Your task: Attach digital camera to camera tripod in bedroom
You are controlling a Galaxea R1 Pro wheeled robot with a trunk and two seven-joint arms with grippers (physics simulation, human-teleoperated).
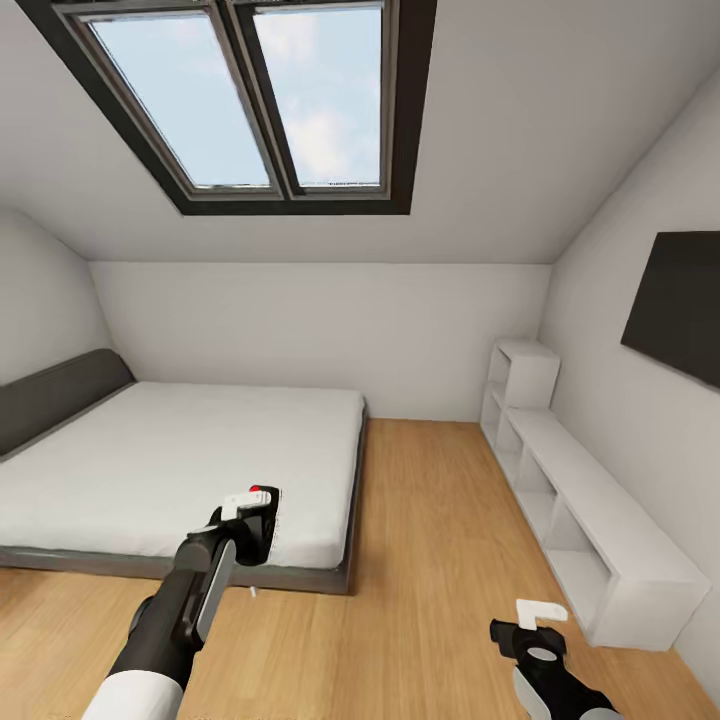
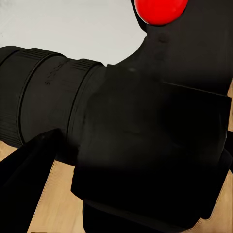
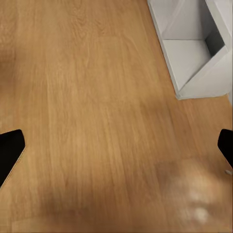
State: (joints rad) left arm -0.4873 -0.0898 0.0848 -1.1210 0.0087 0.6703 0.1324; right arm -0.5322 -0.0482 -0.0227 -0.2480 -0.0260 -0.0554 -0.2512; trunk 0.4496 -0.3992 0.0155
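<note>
Transit through bedroom, digital camera (image 1: 256, 530) in hand.
Left gripper (image 1: 243, 522) clamps it for carrying; right gripper (image 1: 535, 620) spread, empty, free for mounting.

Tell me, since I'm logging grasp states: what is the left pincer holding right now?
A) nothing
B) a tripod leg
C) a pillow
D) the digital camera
D: the left pincer is closed on the digital camera, black with its red button showing in the head and left wrist views.
</note>
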